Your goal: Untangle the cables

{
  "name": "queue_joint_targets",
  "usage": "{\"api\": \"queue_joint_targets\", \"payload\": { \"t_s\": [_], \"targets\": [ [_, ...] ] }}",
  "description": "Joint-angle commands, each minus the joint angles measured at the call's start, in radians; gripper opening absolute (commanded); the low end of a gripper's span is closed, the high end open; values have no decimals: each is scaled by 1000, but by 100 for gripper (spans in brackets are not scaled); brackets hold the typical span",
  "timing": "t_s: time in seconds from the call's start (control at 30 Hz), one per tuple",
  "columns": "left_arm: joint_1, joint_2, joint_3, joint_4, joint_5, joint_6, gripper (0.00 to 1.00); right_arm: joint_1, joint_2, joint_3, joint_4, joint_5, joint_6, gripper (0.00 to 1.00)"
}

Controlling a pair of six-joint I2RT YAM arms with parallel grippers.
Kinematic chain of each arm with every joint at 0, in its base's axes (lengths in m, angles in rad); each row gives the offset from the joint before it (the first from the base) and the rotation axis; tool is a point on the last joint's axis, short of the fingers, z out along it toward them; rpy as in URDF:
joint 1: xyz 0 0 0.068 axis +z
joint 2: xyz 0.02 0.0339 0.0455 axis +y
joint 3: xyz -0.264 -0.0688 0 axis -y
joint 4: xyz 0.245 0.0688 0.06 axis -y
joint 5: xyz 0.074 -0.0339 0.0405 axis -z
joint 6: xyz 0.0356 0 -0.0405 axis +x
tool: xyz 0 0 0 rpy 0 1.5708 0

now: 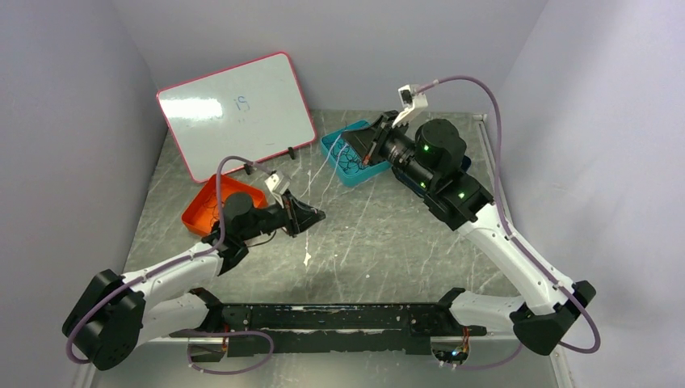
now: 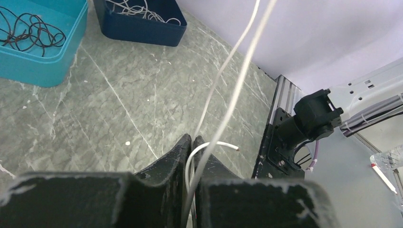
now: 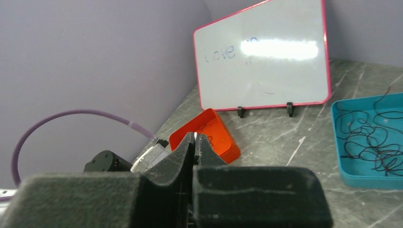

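Marbled table (image 1: 388, 242) — teal tray (image 1: 349, 178), whiteboard (image 1: 234, 113) behind — left gripper (image 2: 193, 139) pinches white cable (image 2: 235, 95).

**Three views, one worktop**

The top camera looks down from above and behind me over the worktop (image 1: 380, 242). My left wrist camera rides close behind my left hand (image 2: 194, 138), facing the teal tray (image 2: 43, 71). My right wrist camera peers past my right hand (image 3: 195, 137) toward the whiteboard (image 3: 266, 71). All three share that tray.
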Motion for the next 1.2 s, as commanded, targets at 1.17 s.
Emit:
{"api": "queue_joint_targets", "payload": {
  "t_s": [1.17],
  "targets": [
    [4,-63,-12,-321,-314,-25,24,-162,27,151,-256,568,-317,0]
  ]
}}
